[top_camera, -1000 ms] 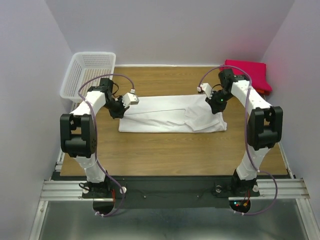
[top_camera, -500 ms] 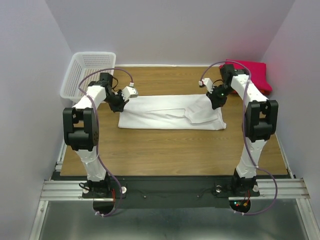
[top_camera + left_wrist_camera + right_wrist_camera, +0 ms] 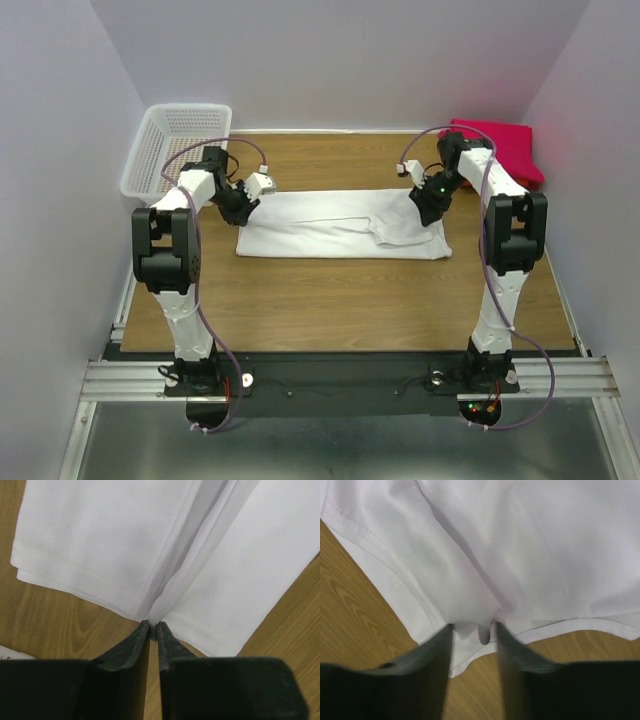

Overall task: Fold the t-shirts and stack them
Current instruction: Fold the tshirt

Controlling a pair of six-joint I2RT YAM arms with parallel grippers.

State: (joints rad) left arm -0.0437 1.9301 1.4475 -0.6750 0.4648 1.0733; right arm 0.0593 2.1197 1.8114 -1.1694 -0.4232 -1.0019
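**Two hands at the ends of a long white band**

Nearest the arm bases the bench (image 3: 330, 300) lies bare. Past that strip the white t-shirt (image 3: 340, 225) stretches crosswise as a long, flat band, already narrowed lengthwise, with a looser fold bunched toward its right end.

The left hand (image 3: 153, 625) sits low at the band's left hem. Its fingers stand a slit apart, and the cloth draws to a point right at their tips. Whether they pinch that point or have just let it go, I cannot tell. The right hand (image 3: 472, 630) is at the right hem with its fingers plainly parted. A tuck of cloth lies between them, and nothing shows it being squeezed.

The step in hand looks like setting down the lengthwise fold. To finish it well, each hand should part fully and rise straight up, so the hem does not drag or reopen. The bunched fold on the right wants smoothing first. The crosswise fold then calls for a grip through all layers at one end, with that end carried over to meet the other hem squarely.

Farther back, the red t-shirts (image 3: 505, 145) sit in a pile in the far right corner, a likely place for the stack. A white lattice basket (image 3: 180, 140) stands in the far left corner.
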